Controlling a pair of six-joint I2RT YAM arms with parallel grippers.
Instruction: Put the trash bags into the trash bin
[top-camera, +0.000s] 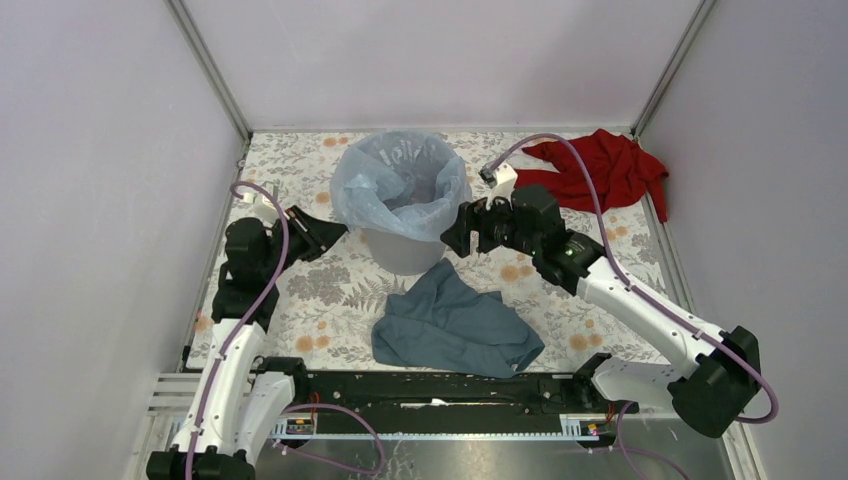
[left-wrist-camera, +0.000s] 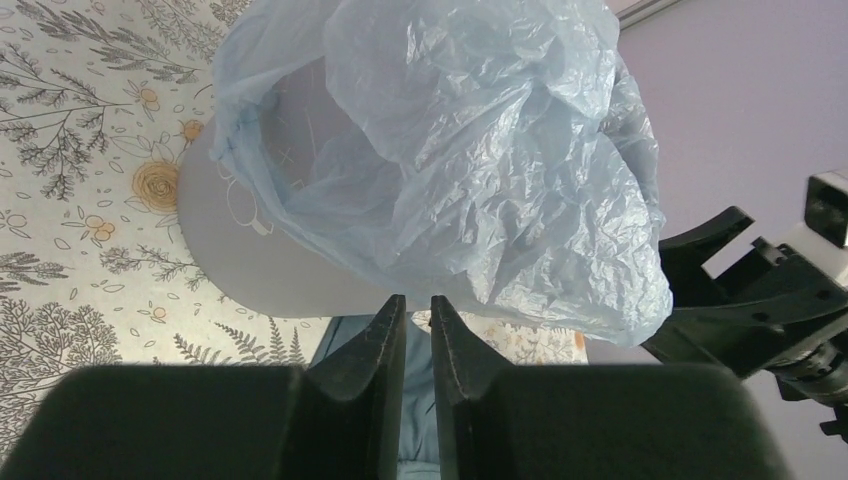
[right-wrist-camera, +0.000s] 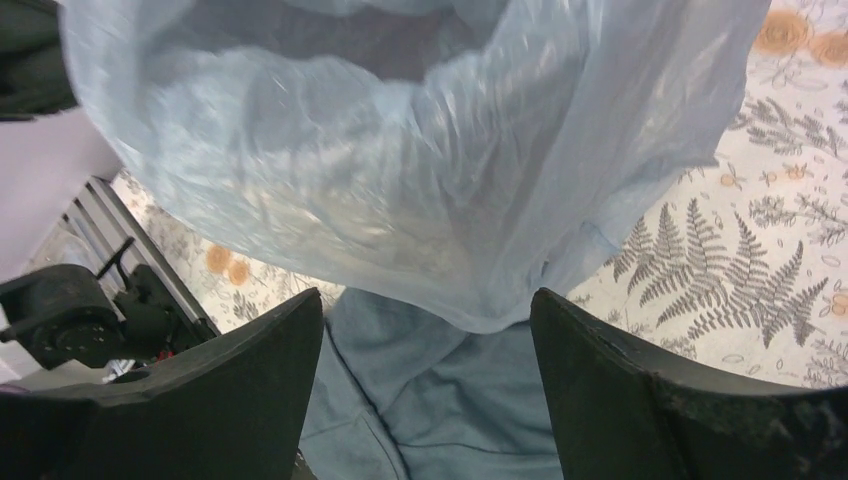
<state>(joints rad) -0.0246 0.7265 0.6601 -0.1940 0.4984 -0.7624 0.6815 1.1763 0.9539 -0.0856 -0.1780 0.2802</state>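
The floral table (top-camera: 300, 300) carries the grey trash bin (top-camera: 405, 255), with the pale-blue trash bag (top-camera: 400, 175) inside it and folded out over the rim. A slate-blue cloth (top-camera: 455, 325) lies just in front. The right gripper (right-wrist-camera: 425, 300) gapes wide beside the bag's hanging fold. The left gripper (left-wrist-camera: 418, 312) is pinched almost closed, holding nothing.

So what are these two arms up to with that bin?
They are fitting a thin blue bag into the grey bin. The bag is draped over the rim, partly inside. The left gripper sits nearly closed at the bin's left side; the right gripper is open at the other side. Neither visibly holds the bag.
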